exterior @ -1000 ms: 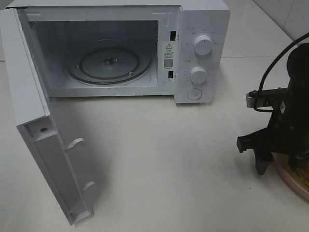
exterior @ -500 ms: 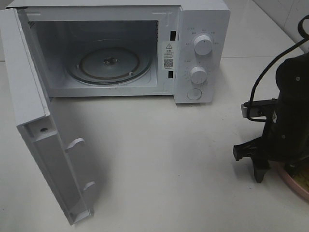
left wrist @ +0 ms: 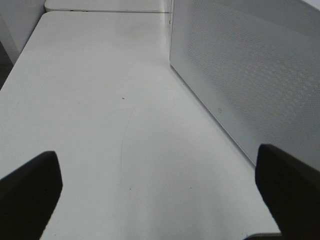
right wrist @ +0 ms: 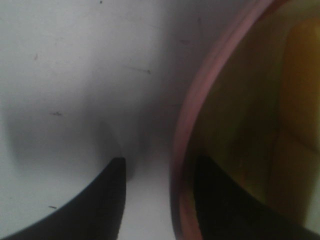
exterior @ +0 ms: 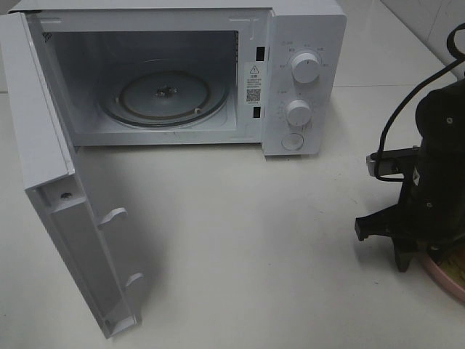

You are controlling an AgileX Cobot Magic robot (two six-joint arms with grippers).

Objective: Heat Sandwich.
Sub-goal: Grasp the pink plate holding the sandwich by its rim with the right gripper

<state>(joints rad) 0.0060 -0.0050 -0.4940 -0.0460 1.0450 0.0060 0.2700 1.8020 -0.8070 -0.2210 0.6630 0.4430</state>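
Observation:
The sandwich [right wrist: 300, 95] lies on the pink plate [right wrist: 186, 115] at the table's right edge, and only a tan sliver [exterior: 457, 263] of it shows past the arm in the high view. My right gripper [right wrist: 159, 167] straddles the plate's near rim, one finger on the table outside and one inside the plate. Its jaws stand apart, with a gap still showing between the outer finger and the rim. In the high view the right gripper [exterior: 420, 263] hides most of the plate [exterior: 440, 280]. My left gripper [left wrist: 160, 195] is wide open over bare table.
The white microwave [exterior: 305, 43] stands at the back with its door [exterior: 65, 218] swung open to the left and the glass turntable [exterior: 163, 97] bare. The outer face of the microwave's open door shows in the left wrist view.
The right gripper has shifted slightly toward the plate and its fingers have drawn closer together around the rim. The left gripper has not changed.

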